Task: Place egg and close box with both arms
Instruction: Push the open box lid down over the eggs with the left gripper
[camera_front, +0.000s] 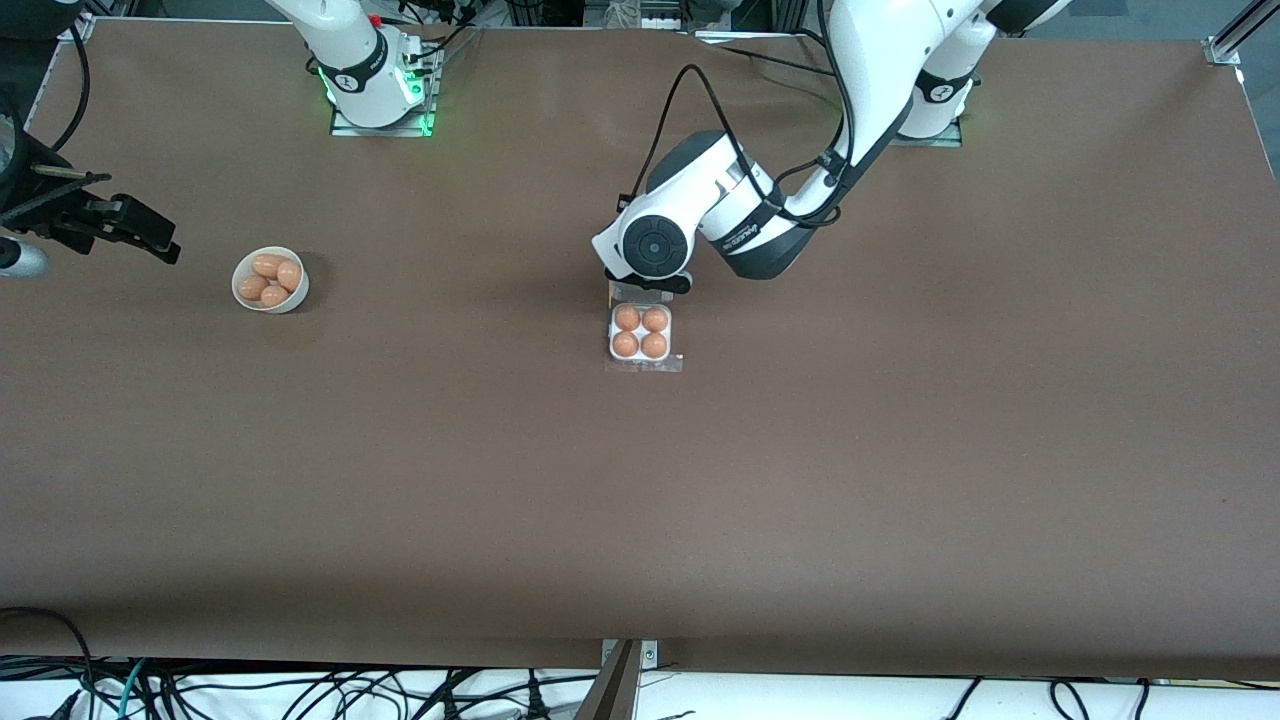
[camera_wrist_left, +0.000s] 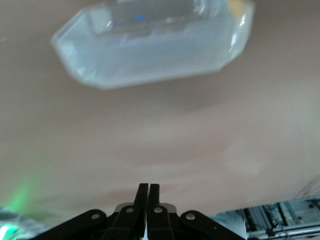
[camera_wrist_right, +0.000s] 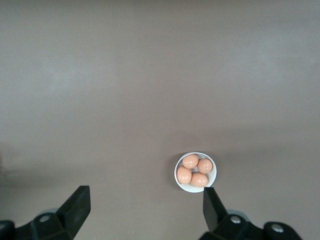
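- Left hand (camera_wrist_left: 147, 192), fingers pressed together and empty, sits low at the box (camera_front: 641, 334) (4 eggs inside).
- Right hand (camera_wrist_right: 145, 205), fingers spread wide, hangs above the bowl (camera_wrist_right: 195, 172).

Front view: high camera facing both arm bases across the brown table (camera_front: 900, 480), whole tabletop in frame, seen from well off. Left wrist view: low and close, looking past the left gripper (camera_wrist_left: 148, 192) at the box (camera_wrist_left: 150, 45); the front view shares that box (camera_front: 641, 335). Right wrist view: high, looking straight down between the fingers of the right gripper (camera_wrist_right: 145, 205) at the bowl (camera_wrist_right: 195, 172), also seen in the front view (camera_front: 270, 279).
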